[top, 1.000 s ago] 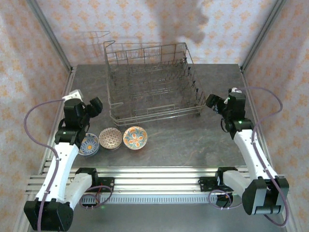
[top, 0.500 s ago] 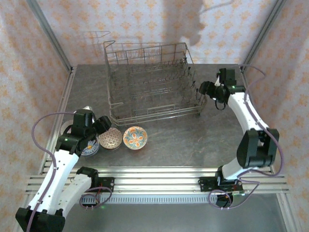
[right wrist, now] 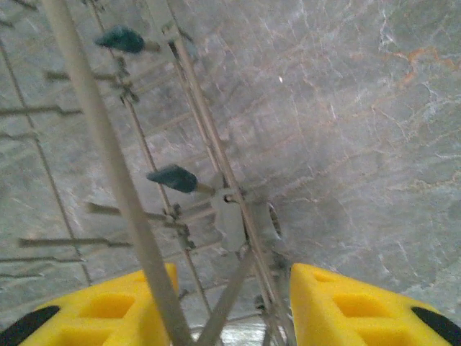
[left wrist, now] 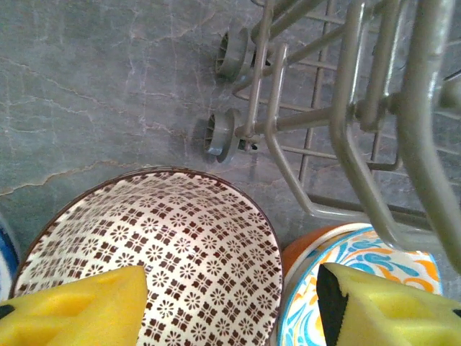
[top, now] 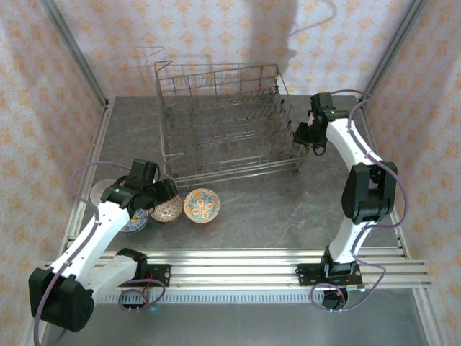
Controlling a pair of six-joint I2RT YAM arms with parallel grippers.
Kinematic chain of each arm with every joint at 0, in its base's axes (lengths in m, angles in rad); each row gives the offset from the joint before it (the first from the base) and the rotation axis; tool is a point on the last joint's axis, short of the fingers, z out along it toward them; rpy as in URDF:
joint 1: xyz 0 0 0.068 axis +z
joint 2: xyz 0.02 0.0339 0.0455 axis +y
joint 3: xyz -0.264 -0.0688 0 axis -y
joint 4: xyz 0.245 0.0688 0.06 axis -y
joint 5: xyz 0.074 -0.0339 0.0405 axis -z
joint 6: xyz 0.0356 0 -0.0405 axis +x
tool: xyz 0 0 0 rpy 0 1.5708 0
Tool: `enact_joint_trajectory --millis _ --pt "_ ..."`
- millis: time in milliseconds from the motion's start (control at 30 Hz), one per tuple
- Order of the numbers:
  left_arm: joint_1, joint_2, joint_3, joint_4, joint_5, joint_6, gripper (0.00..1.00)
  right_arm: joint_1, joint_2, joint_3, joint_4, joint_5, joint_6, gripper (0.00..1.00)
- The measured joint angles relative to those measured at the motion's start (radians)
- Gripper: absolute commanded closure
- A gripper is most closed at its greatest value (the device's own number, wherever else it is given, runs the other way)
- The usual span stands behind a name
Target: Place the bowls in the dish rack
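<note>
Left claw (top: 163, 193) moved over brown patterned bowl (top: 166, 208); right claw (top: 300, 135) reached dish rack (top: 223, 122) side.

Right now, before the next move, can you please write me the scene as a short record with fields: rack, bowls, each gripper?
rack: dish rack at the back of the table, no bowl in it
bowls: three in a row on the table near the rack's front left corner; from left to right, blue bowl, brown bowl, orange bowl; a fourth, pale bowl behind and left of the blue one
left gripper: open, above the brown bowl, holding nothing
right gripper: open, fingers astride wires at the rack's right side
progress: no bowl loaded yet
</note>
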Motion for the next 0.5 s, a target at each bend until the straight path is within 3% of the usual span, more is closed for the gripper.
enact_joint_trajectory --millis 67,200,500 --pt "-0.006 0.041 0.021 0.007 0.002 0.013 0.34 0.007 -0.011 -0.013 0.008 0.016 0.000 0.75" --pt "-0.030 0.112 0.069 0.007 0.003 0.038 0.33 0.019 -0.077 -0.091 0.031 0.045 -0.018 0.81" --pt "-0.046 0.273 0.208 0.008 -0.001 0.104 0.32 0.016 -0.248 -0.276 0.036 0.135 0.004 0.83"
